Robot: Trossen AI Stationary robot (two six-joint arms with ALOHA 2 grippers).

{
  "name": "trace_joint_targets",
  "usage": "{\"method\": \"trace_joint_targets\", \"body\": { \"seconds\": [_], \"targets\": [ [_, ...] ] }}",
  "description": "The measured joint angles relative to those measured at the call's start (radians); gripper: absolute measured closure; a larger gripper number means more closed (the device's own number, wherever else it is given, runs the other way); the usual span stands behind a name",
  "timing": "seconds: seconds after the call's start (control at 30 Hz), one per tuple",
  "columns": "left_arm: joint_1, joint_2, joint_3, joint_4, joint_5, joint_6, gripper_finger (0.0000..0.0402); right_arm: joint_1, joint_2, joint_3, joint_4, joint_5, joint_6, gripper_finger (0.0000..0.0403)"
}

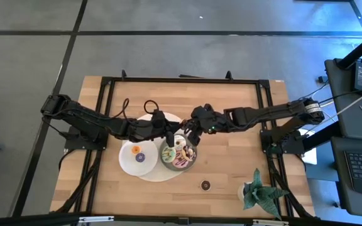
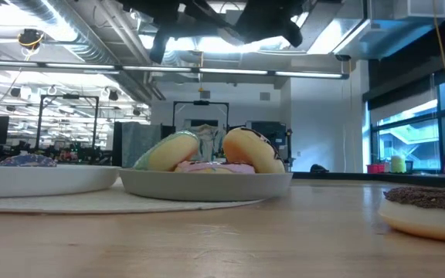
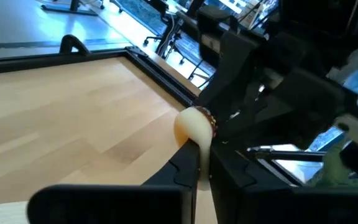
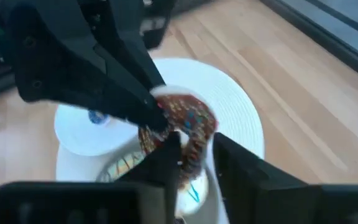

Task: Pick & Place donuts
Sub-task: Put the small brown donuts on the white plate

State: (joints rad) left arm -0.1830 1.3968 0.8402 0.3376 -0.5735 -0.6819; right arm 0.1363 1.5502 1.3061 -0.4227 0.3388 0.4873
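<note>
High camera looks straight down on the whole table [image 1: 231,157]. Low camera sits at tabletop level, facing the room, very near the grey plate [image 2: 207,184]. Both wrist cameras look close past their own fingers at one sprinkled donut [image 4: 182,124].

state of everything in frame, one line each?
Brown sprinkled donut: gripped by left gripper, above grey plate.
Right gripper: beside that donut.
Grey plate: holds several donuts.
White plate: holds one orange and one purple donut.
Dark brown donut: loose on table.
</note>
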Motion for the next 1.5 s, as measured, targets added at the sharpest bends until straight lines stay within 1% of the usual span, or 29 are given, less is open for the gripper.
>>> {"method": "trace_joint_targets", "body": {
  "seconds": [0.07,0.13,0.23,0.3,0.37,0.4,0.5,0.6,0.73,0.83,0.9,1.03,1.13,1.2,1.27,1.37,1.5],
  "targets": [
    [0.002,0.000,0.000,-0.013,-0.008,0.000,0.0381,-0.006,-0.012,0.014,-0.066,-0.006,0.001,0.0281],
    [0.003,-0.001,0.000,-0.025,-0.012,-0.001,0.0383,-0.011,-0.030,0.040,-0.174,-0.014,0.002,0.0257],
    [0.002,-0.001,0.000,-0.048,-0.008,-0.003,0.0383,-0.015,-0.066,0.087,-0.329,0.011,0.005,0.0231],
    [0.002,-0.004,0.000,-0.075,0.014,-0.003,0.0383,-0.016,-0.097,0.111,-0.397,0.029,0.006,0.0220],
    [0.002,-0.020,0.000,-0.133,0.075,-0.012,0.0383,-0.016,-0.125,0.125,-0.445,0.030,0.006,0.0212],
    [0.002,-0.032,0.000,-0.173,0.121,-0.029,0.0383,-0.015,-0.142,0.127,-0.464,0.030,0.007,0.0209],
    [0.001,-0.073,0.000,-0.344,0.280,-0.098,0.0383,-0.014,-0.181,0.127,-0.513,0.030,0.015,0.0206],
    [-0.015,-0.103,0.000,-0.531,0.428,-0.182,0.0384,-0.015,-0.192,0.128,-0.560,0.031,0.054,0.0206],
    [-0.070,-0.111,0.000,-0.790,0.541,-0.297,0.0384,-0.015,-0.188,0.128,-0.590,0.034,0.067,0.0205],
    [-0.124,-0.111,0.000,-0.941,0.609,-0.382,0.0384,-0.014,-0.175,0.127,-0.593,0.033,0.077,0.0205],
    [-0.163,-0.109,0.000,-1.006,0.623,-0.423,0.0384,-0.014,-0.168,0.127,-0.592,0.034,0.077,0.0205],
    [-0.224,-0.108,0.000,-1.059,0.634,-0.519,0.0384,-0.014,-0.147,0.127,-0.589,0.034,0.060,0.0205],
    [-0.268,-0.108,0.000,-1.093,0.664,-0.557,0.0384,-0.014,-0.134,0.127,-0.589,0.034,0.057,0.0205],
    [-0.292,-0.108,0.000,-1.134,0.661,-0.560,0.0384,-0.014,-0.126,0.127,-0.587,0.035,0.056,0.0205],
    [-0.311,-0.108,0.000,-1.170,0.624,-0.532,0.0384,-0.014,-0.122,0.127,-0.589,0.035,0.055,0.0205],
    [-0.334,-0.108,0.000,-1.217,0.568,-0.440,0.0384,-0.014,-0.117,0.127,-0.586,0.035,0.051,0.0205],
    [-0.350,-0.108,0.000,-1.228,0.543,-0.361,0.0384,-0.014,-0.116,0.127,-0.583,0.035,0.051,0.0205]
  ]
}}
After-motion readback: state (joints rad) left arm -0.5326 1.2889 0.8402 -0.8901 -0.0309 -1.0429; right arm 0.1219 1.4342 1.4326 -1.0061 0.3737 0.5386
